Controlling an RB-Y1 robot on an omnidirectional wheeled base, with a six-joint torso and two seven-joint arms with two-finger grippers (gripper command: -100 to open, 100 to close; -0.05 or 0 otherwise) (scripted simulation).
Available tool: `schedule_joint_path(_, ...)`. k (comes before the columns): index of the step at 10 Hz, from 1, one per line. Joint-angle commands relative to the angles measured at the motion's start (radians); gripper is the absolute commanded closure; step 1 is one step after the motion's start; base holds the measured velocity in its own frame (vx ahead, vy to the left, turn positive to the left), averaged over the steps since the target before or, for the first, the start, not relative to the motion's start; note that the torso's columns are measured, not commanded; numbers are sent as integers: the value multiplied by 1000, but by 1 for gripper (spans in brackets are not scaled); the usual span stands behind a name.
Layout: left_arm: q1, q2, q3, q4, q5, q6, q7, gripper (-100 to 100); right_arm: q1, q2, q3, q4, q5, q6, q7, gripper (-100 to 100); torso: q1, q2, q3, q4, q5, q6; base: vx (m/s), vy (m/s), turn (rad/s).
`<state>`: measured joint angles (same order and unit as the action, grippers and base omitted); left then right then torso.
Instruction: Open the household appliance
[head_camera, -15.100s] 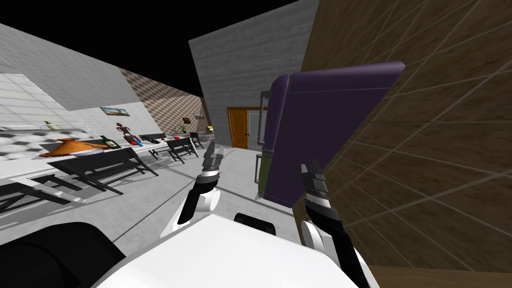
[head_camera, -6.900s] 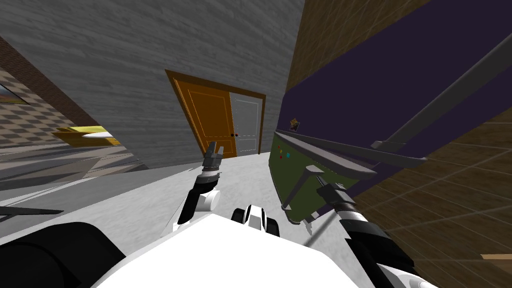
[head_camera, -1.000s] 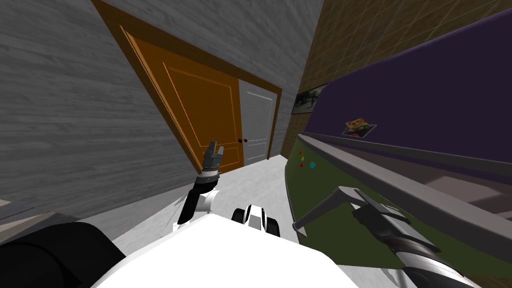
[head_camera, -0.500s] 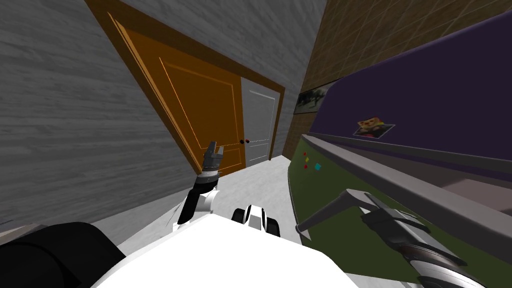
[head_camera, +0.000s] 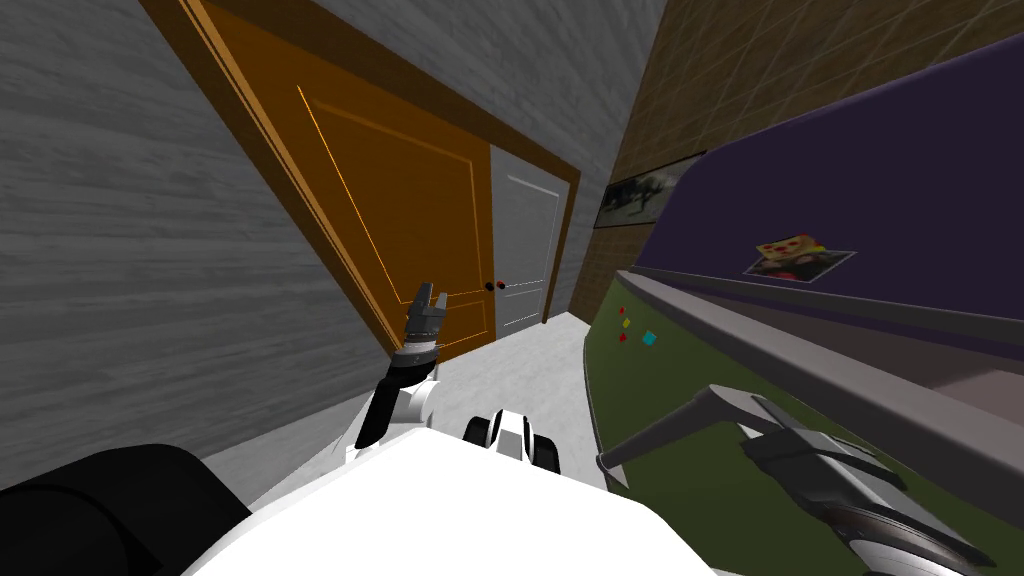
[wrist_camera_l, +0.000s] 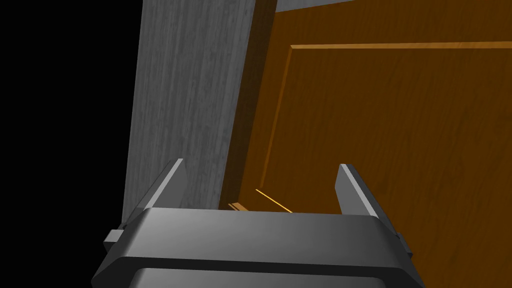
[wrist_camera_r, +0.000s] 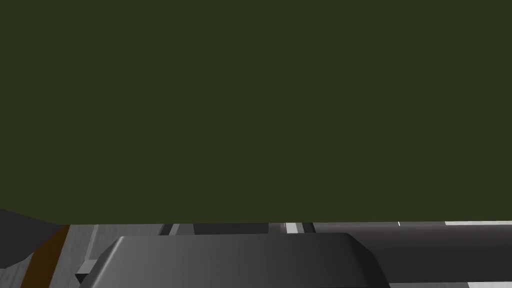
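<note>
The appliance is a fridge with a purple upper door (head_camera: 880, 170) and a dark green lower door (head_camera: 700, 490), on my right. A grey strip (head_camera: 780, 345) runs between the two doors. A grey bar handle (head_camera: 660, 430) stands off the green door. My right gripper (head_camera: 775, 425) is at the near end of that handle, touching it. In the right wrist view the green door (wrist_camera_r: 250, 100) is very close in front of the hand. My left gripper (head_camera: 427, 305) is raised ahead of my chest, open and empty (wrist_camera_l: 260, 187).
An orange door (head_camera: 400, 220) and a white door (head_camera: 525, 250) stand side by side in the grey wall ahead. Grey floor (head_camera: 520, 370) runs between them and the fridge. A brown tiled wall (head_camera: 760, 70) rises behind the fridge. Small coloured magnets (head_camera: 635, 330) dot the green door.
The whole head view has shifted: I have moved closer to the orange door, and the fridge has slid to the right. My right gripper stays at the handle.
</note>
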<state>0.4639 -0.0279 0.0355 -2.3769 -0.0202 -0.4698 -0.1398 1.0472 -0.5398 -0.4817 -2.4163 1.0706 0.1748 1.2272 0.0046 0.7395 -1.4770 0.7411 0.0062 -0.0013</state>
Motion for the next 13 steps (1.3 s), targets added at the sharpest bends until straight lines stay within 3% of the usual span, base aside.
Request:
schedule_joint_path(1, 0, 0, 0, 0, 0, 0, 0, 0, 7, 11, -23, -1, -5, 23, -4, 100, -1, 0, 0, 1, 1, 0, 151, 222, -52)
schedule_joint_path(4, 0, 0, 0, 0, 0, 0, 0, 0, 21, 25, -45, 5, -14, 54, -7, 100, 6, -2, -1, 0, 2, 0, 153, 282, -35)
schedule_joint_path(5, 0, 0, 0, 0, 0, 0, 0, 0, 56, 10, -52, -26, -35, 54, -13, -100, 6, 1, 1, 0, 2, 1, 105, 116, -111)
schedule_joint_path(7, 0, 0, 0, 0, 0, 0, 0, 0, 94, 1, -72, -65, -56, 59, -21, -100, -18, 7, 5, 1, -7, 3, 27, -64, -84)
schedule_joint_path(12, 0, 0, 0, 0, 0, 0, 0, 0, 189, -20, -123, -162, -108, 72, -42, -100, 9, -3, -5, 1, 7, -4, 36, -50, -77)
schedule_joint_path(13, 0, 0, 0, 0, 0, 0, 0, 0, 189, -20, -123, -162, -108, 72, -42, -100, 10, -3, -8, 2, 10, -5, 25, -17, -22)
